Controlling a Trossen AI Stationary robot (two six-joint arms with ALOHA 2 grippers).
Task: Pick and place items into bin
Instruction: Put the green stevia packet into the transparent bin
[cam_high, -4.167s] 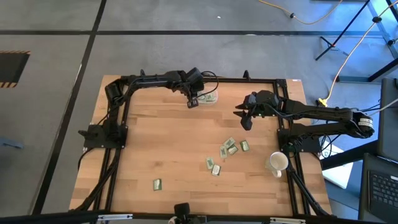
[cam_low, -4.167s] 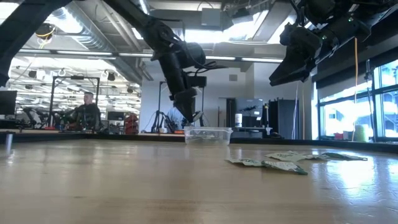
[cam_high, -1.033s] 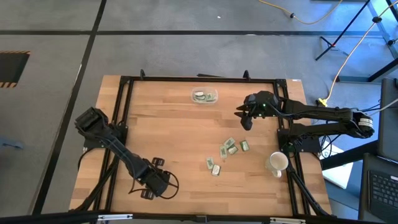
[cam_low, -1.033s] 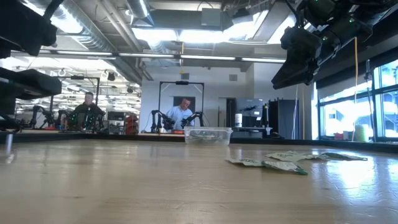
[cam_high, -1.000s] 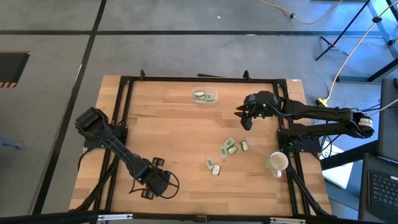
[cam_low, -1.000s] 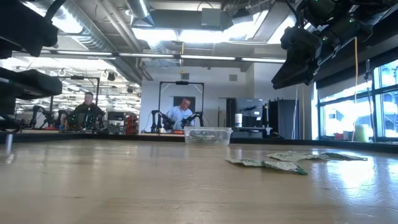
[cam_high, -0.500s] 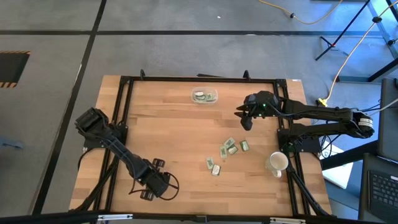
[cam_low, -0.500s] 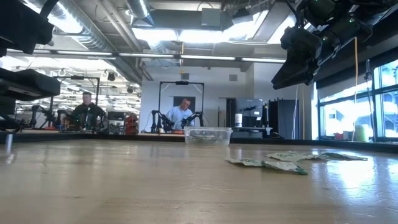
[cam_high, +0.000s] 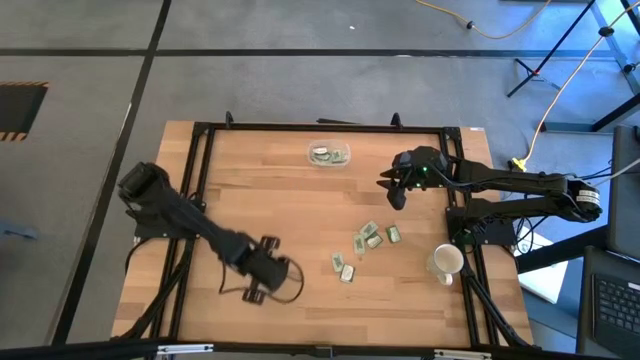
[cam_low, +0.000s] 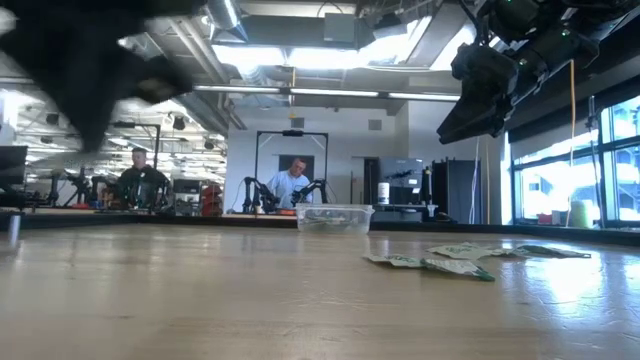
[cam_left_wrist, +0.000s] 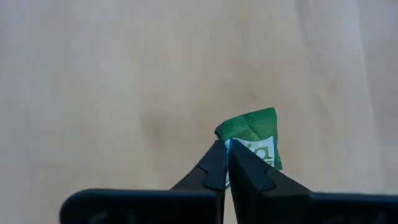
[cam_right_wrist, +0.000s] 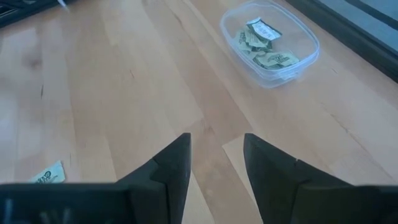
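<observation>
My left gripper (cam_high: 262, 282) is over the table's near-left part, shut on a small green and white packet (cam_left_wrist: 252, 138). In the low view the left arm (cam_low: 90, 60) is a dark blur. My right gripper (cam_high: 395, 190) hangs open above the table's far-right part, touching nothing (cam_right_wrist: 214, 155). The clear bin (cam_high: 328, 154) stands near the far edge with a few packets inside (cam_right_wrist: 264, 43). Several more packets (cam_high: 365, 240) lie flat on the wood right of centre (cam_low: 430, 263). My left gripper pinches the green packet by its edge (cam_left_wrist: 231, 144) between the two fingertips (cam_left_wrist: 214, 163). Most of the packet sticks out past the tips, creased near the hold. The blurred wood lies behind it; the packet looks lifted clear.
A white cup (cam_high: 445, 262) lies near the table's right edge, close to the loose packets. A black frame (cam_high: 320, 128) runs around the table. People sit in the room beyond the far edge (cam_low: 293, 180). Bare wood spans the middle and left (cam_high: 260, 210).
My left gripper, which had been by the bin at the far edge, has swung to the table's near-left part and shut on the green packet. The arm shows as motion blur in the low view. The right arm has kept still.
</observation>
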